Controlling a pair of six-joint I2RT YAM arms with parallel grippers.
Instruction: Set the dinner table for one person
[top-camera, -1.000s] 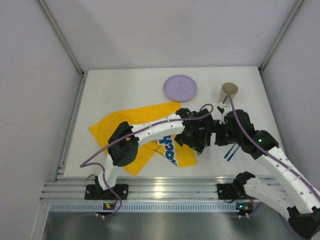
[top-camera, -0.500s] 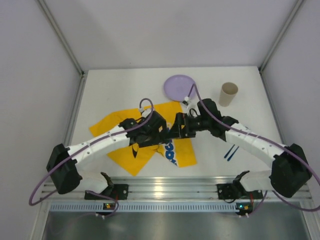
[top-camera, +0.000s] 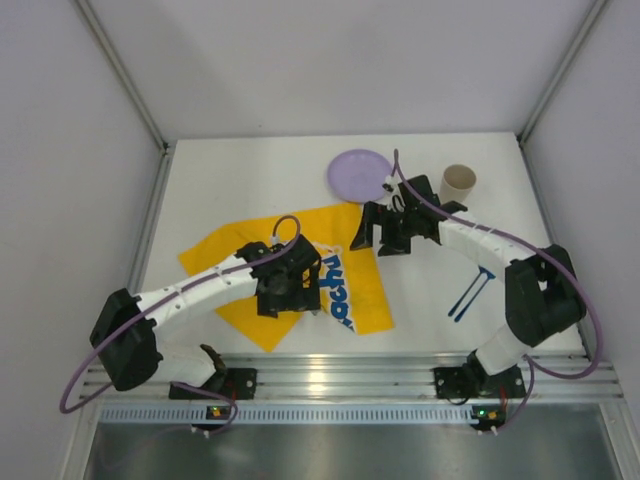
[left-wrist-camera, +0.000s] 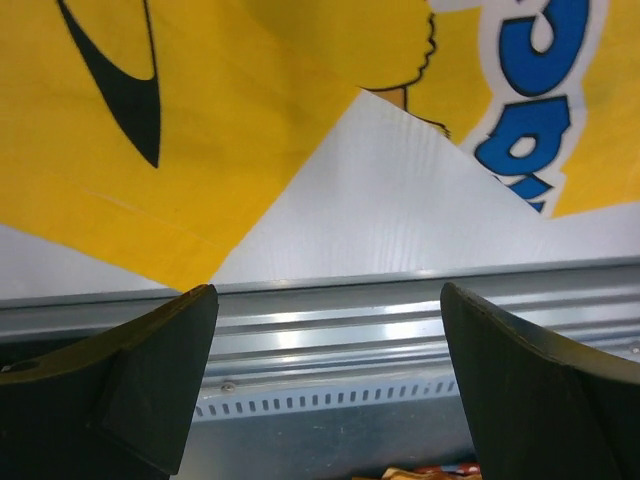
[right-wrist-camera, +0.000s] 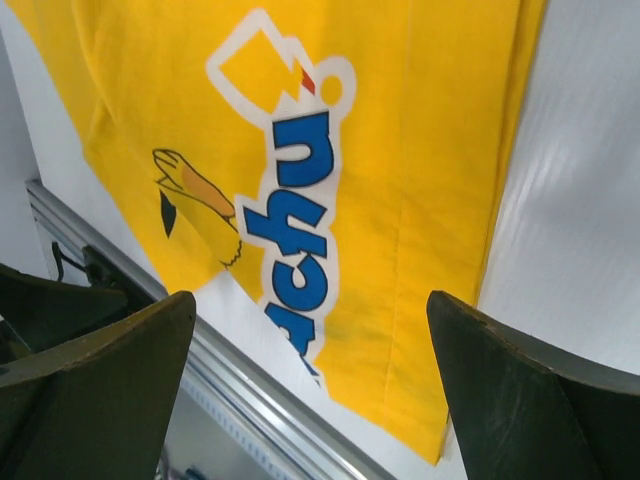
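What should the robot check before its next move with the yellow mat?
1. Left end effector open and empty: ok.
2. Right end effector open and empty: ok.
3. Yellow mat lying flat and straight: not ok. It sits skewed, with uneven, folded-looking edges.
4. Purple plate with nothing on it: ok.
5. Cup standing upright: ok.
6. Blue cutlery lying on the table, to the right of the mat: ok. Which pieces they are: cannot tell.
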